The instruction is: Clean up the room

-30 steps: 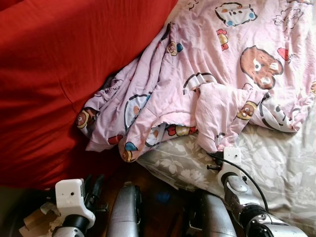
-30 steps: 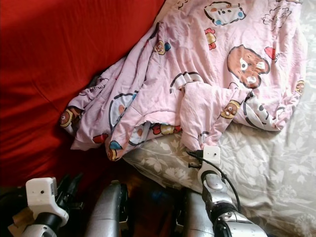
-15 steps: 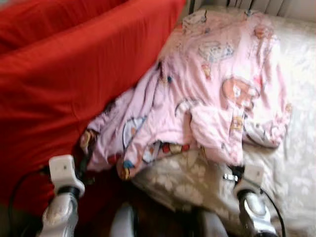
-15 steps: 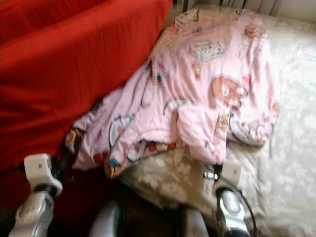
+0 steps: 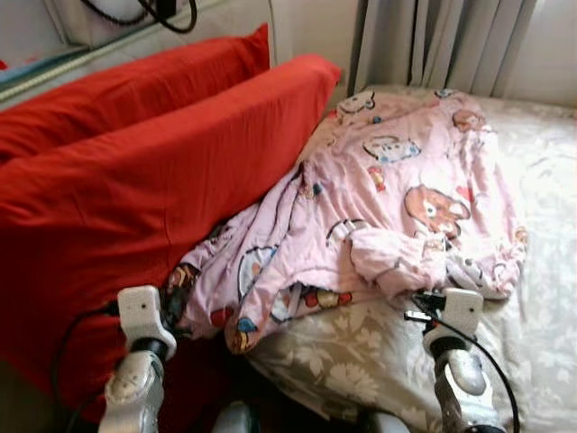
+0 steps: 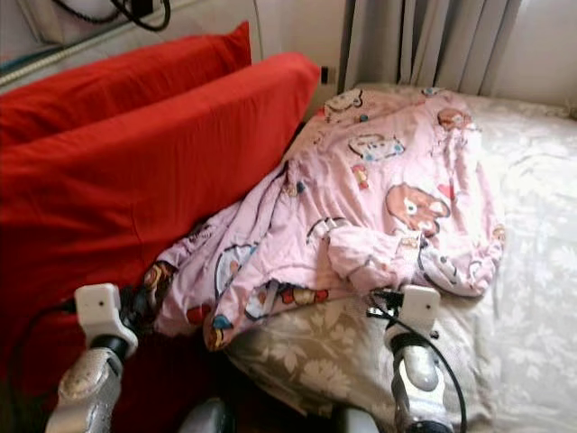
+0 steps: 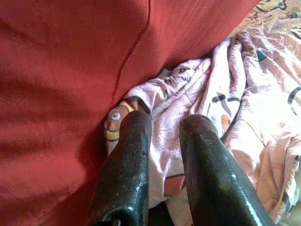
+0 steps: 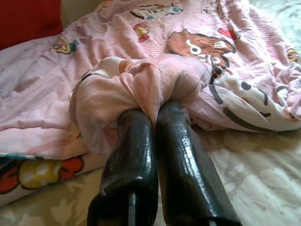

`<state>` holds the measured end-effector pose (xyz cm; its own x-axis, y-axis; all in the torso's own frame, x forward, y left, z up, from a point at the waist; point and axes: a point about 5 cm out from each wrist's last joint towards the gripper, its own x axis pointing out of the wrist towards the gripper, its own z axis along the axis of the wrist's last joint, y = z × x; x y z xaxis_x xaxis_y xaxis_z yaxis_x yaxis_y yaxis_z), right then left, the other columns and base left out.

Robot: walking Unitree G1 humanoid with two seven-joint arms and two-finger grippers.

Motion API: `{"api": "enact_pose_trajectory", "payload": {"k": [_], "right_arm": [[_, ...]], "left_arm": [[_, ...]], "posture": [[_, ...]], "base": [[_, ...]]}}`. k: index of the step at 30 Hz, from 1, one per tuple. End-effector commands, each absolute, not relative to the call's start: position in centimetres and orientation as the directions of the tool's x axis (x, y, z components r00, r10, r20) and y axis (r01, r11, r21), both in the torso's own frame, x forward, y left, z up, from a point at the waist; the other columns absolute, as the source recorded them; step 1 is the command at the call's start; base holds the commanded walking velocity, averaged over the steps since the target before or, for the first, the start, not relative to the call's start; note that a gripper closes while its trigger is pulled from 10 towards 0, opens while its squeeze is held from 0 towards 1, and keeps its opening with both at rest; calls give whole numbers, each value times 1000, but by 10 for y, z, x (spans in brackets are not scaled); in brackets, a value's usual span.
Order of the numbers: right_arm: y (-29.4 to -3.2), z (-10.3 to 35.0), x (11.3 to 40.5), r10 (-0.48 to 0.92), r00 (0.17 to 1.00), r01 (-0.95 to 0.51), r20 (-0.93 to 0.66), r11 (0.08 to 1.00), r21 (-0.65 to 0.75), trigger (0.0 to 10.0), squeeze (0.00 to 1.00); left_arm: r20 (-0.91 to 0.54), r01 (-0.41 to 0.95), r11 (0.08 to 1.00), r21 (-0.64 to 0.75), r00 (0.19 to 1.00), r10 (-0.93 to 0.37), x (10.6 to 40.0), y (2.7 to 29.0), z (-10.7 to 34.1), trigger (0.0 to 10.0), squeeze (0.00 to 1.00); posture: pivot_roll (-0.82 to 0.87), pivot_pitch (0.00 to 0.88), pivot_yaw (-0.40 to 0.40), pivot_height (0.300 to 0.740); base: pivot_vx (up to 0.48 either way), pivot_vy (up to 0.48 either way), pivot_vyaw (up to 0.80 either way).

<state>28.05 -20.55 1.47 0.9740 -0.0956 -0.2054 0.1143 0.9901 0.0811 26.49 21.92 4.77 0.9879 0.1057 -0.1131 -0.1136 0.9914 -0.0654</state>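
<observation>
Lying crumpled across the bed is a pink quilt [image 5: 397, 194] printed with cartoon animals (bears, and other figures too creased to name), its cloth thin and heavily wrinkled. Its upper end reaches toward the grey curtains [image 5: 442, 41]; its lower left corner is bunched against a large red pillow [image 5: 153, 189], and its lower edge curls over to show a brightly printed underside. A thick fold is gathered at the lower middle of the quilt.

The right gripper [image 8: 150, 113] has its two black fingers pressed together on that fold, with pink cloth pinched between the tips, as the right wrist view shows. The left gripper [image 7: 164, 123] sits at the quilt's lower left corner beside the red pillow; its fingers [image 7: 129, 155] stand slightly apart with pink cloth lying between and under them, and whether they grip the cloth cannot be told.

Under the quilt is a pale sheet [image 5: 361, 356] with a grey floral print. A second red pillow [image 5: 117, 86] stands behind the first, against a light headboard [image 5: 225, 23] with a black bag strap hanging over it.
</observation>
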Motion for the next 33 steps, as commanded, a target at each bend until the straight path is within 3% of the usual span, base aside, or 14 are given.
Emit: {"api": "enact_pose_trajectory", "payload": {"k": [1,10,20,27,33], "right_arm": [[-203,18,282,-91,980,108,-177,990,91,10000,0],[-200,20,285,-93,980,112,-175,989,100,10000,0],[-199,21,287,-102,980,121,-172,987,107,10000,0],[-199,21,287,-106,980,126,-171,986,111,10000,0],[-199,22,287,-104,980,124,-169,986,115,10000,0]], "left_arm": [[-106,-107,991,-75,989,99,267,217,47,10000,0],[-127,-111,991,-74,987,101,268,220,38,10000,0],[-271,-153,985,-83,954,125,255,232,8,10000,0],[-466,-176,982,-70,876,124,225,233,-32,10000,0],[-638,-178,983,-41,762,111,188,224,-65,10000,0]], "posture": [[47,0,40,644],[37,0,49,694],[36,0,58,740],[36,0,60,740],[40,0,55,740]], "base": [[0,0,0],[0,0,0],[0,0,0],[0,0,0],[0,0,0]]}}
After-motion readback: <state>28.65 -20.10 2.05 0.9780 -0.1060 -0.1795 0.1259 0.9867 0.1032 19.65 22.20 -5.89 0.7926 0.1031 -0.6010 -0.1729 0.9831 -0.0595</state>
